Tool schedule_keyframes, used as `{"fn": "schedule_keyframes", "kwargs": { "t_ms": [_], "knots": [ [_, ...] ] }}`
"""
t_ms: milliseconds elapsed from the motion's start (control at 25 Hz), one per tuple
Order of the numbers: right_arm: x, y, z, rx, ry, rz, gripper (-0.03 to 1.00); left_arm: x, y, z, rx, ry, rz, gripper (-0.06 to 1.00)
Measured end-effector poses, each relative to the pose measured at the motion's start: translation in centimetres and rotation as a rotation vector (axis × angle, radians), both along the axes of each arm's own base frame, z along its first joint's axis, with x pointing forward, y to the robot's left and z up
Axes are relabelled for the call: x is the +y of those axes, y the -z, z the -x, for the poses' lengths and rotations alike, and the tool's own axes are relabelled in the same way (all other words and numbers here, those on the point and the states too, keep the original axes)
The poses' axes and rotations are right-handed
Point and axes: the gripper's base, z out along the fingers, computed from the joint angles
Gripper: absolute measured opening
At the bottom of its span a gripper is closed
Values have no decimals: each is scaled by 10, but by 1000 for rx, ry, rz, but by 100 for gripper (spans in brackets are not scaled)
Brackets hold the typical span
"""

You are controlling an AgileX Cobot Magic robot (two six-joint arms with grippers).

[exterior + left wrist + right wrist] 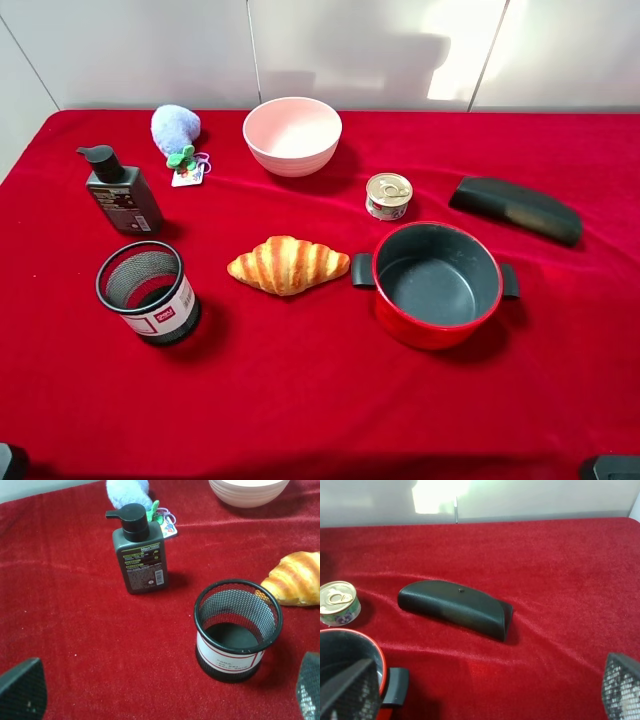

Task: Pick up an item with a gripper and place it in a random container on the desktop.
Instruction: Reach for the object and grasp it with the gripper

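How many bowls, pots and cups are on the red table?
3. The pink bowl sits at the back, the black mesh cup at the front left, and the red pot just right of the croissant. None seems hidden.

bench (320, 400) red velvet-like cloth, lightly creased | centre: croissant (288, 265) lying flat, one tip just beside handle of red pot (436, 283), upright | rear: pink bowl (292, 135), tin can (388, 196), black case (515, 208) | left: mesh cup (148, 292) upright, pump bottle (120, 192) standing, blue plush toy (176, 130) behind it
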Motion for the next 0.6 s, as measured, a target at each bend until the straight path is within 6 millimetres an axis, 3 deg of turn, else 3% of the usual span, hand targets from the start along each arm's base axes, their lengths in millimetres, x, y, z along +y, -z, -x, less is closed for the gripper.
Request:
{"fn": "schedule_keyframes", "kwargs": {
  "t_ms": [600],
  "knots": [
    [0, 0, 0, 0, 0, 0, 69, 0, 0, 0, 0, 0, 0, 99]
  ]
}}
